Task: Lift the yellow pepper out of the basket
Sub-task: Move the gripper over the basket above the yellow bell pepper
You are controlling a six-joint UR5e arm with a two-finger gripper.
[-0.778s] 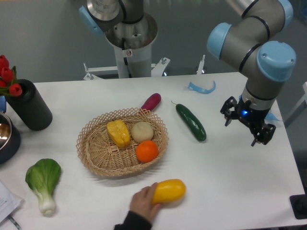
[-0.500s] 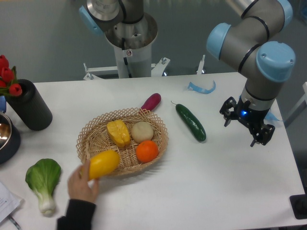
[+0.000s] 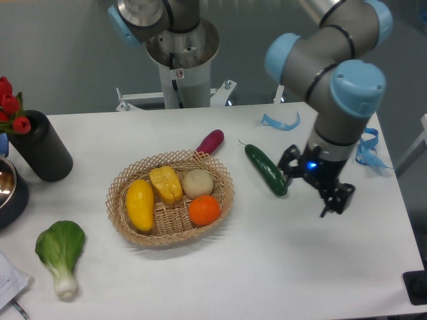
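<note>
The yellow pepper (image 3: 165,184), small and ridged, lies in the middle of the tan wicker basket (image 3: 221,175). A larger smooth oval yellow fruit (image 3: 139,204) lies to its left in the basket. A beige round fruit (image 3: 198,183) and an orange (image 3: 204,210) lie to its right. My gripper (image 3: 312,190) hangs over the table well to the right of the basket, just right of a cucumber (image 3: 265,170). Its fingers are spread and it holds nothing.
A purple eggplant (image 3: 210,141) lies behind the basket. A bok choy (image 3: 60,252) lies at the front left. A black vase with red tulips (image 3: 39,145) and a metal bowl (image 3: 8,187) stand at the left. Blue tape scraps (image 3: 280,123) lie at the back right.
A hand put the smooth oval yellow fruit into the basket's left side and withdrew from view. My gripper moved left, toward the cucumber and the basket.
</note>
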